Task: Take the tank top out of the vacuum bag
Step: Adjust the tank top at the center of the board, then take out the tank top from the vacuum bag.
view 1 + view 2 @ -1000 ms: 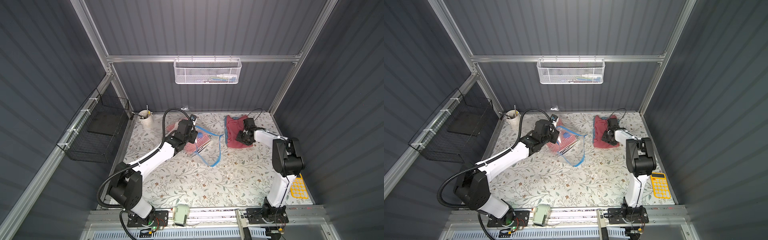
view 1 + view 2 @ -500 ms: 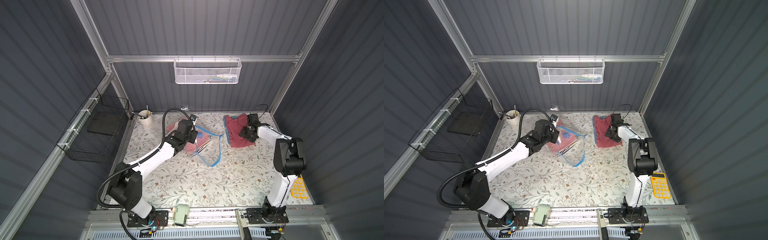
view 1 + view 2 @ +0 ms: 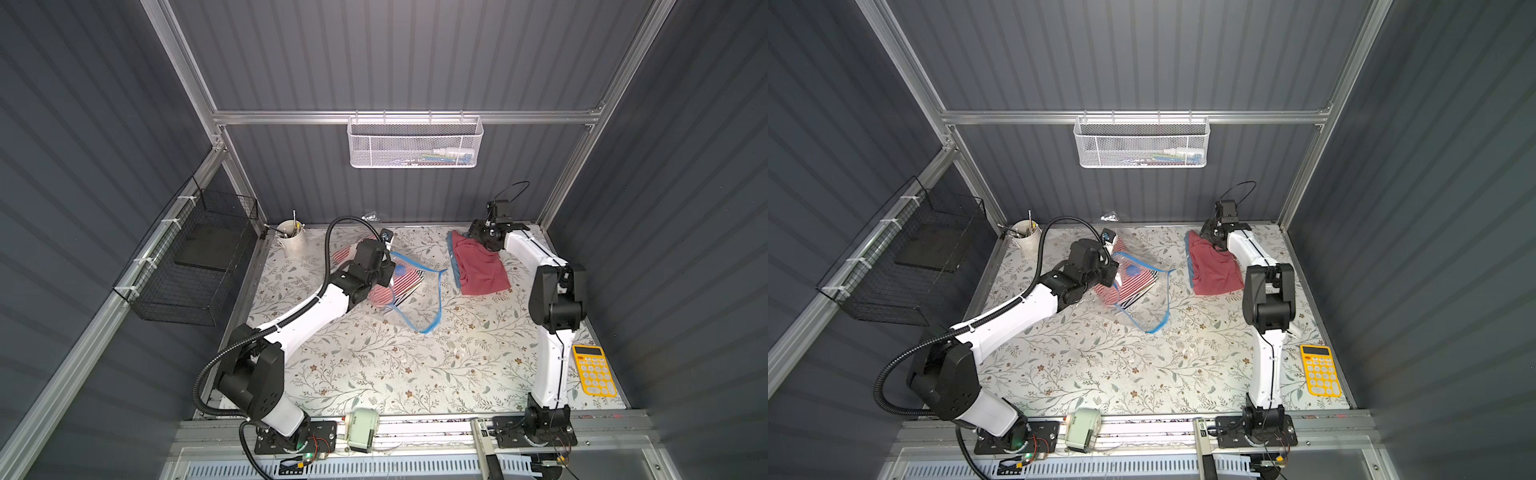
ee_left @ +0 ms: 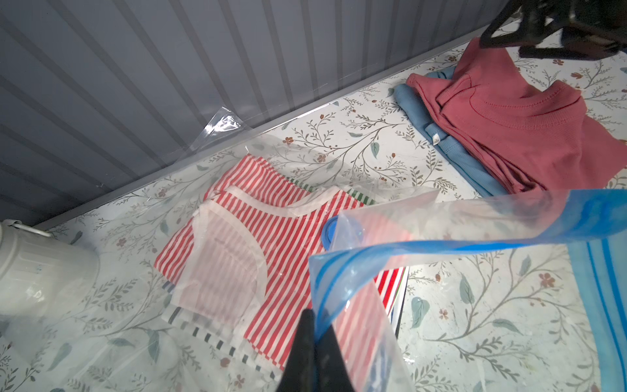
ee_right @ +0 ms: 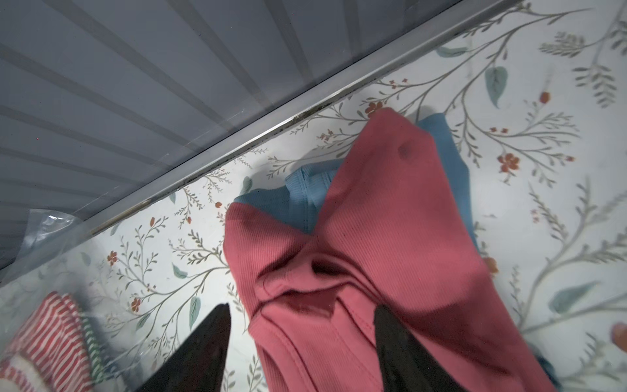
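Observation:
The vacuum bag is clear plastic with a blue zip strip and a round blue valve cap, and it lies mid-table at the back. My left gripper is shut on a corner of the zip strip and holds it lifted. Red-striped garments lie inside the bag. A pink ribbed tank top lies outside the bag at the back right, on a blue garment. My right gripper is open just above the tank top, with its fingers on either side of a fold.
A white cup with tools stands at the back left corner, next to the bag. A yellow calculator lies near the front right. A black wire basket hangs on the left wall, a white mesh basket on the back wall.
My right gripper has opened, let go of the pink tank top and drawn back toward the rear wall. The tank top now lies flatter. The left arm has not moved.

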